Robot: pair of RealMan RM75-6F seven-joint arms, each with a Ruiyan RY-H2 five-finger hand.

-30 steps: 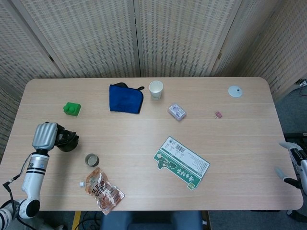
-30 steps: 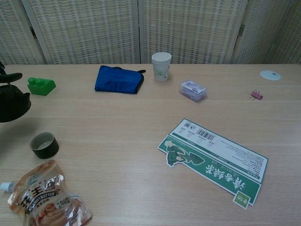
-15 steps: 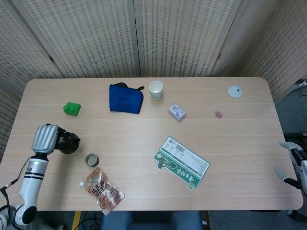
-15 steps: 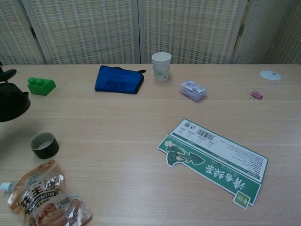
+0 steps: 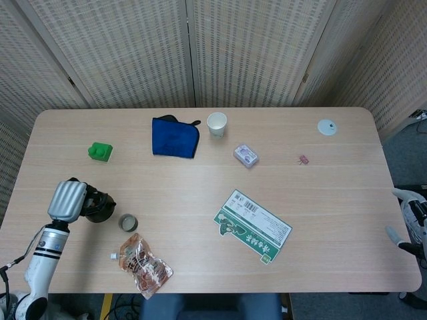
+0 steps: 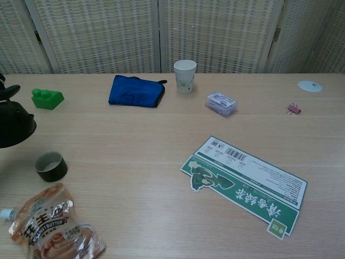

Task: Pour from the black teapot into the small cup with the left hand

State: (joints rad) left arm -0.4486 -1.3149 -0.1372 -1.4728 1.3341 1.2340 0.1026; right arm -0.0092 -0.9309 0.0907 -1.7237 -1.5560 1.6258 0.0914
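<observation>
My left hand (image 5: 66, 199) holds the black teapot (image 5: 99, 205) above the table at the left, just up and left of the small dark cup (image 5: 127, 223). In the chest view the teapot (image 6: 13, 124) hangs at the left edge, above the cup (image 6: 50, 166); the hand's black fingers show at the edge of that frame. The cup stands upright and looks empty. My right hand (image 5: 411, 223) hangs off the table's right edge, fingers apart, holding nothing.
A snack pouch (image 5: 144, 265) lies just in front of the cup. A green block (image 5: 100, 151), blue cloth (image 5: 175, 137), paper cup (image 5: 217, 124), small packet (image 5: 245, 155), pink clip (image 5: 304, 159), white disc (image 5: 327, 127) and green card (image 5: 253, 226) are spread over the table (image 5: 200, 187).
My left hand has carried the teapot toward the front and right, closer to the small cup. The right hand has barely shifted.
</observation>
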